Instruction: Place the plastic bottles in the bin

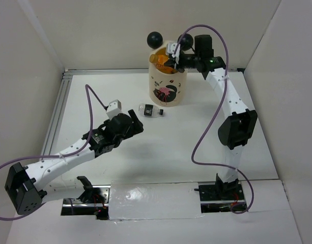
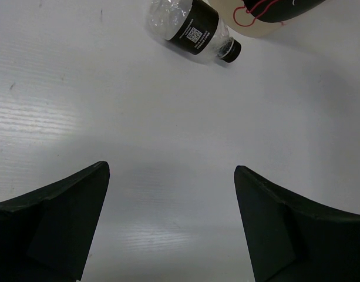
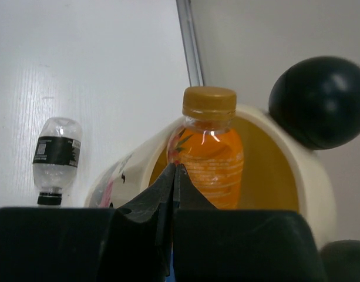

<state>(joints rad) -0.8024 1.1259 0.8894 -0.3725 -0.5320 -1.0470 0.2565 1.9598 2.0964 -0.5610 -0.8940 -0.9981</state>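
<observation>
The cream bin (image 1: pixel 168 86) with black ball ears stands at the back middle of the table. A short orange-filled bottle (image 1: pixel 162 64) lies tilted in its mouth, seen close in the right wrist view (image 3: pixel 212 155). My right gripper (image 1: pixel 172 60) hovers over the bin's rim (image 3: pixel 306 176); its fingers are pressed together in front of the orange bottle with nothing seen between them (image 3: pixel 175 167). A clear bottle with a black label (image 1: pixel 151 111) lies on the table just in front of the bin. My left gripper (image 1: pixel 137 125) is open and empty, a short way short of that bottle (image 2: pixel 191 28).
White walls enclose the table on three sides, with a metal rail (image 1: pixel 59 109) along the left. The bin's lower front with pink print shows at the top of the left wrist view (image 2: pixel 273 13). One black ear (image 3: pixel 319 101) is beside the orange bottle.
</observation>
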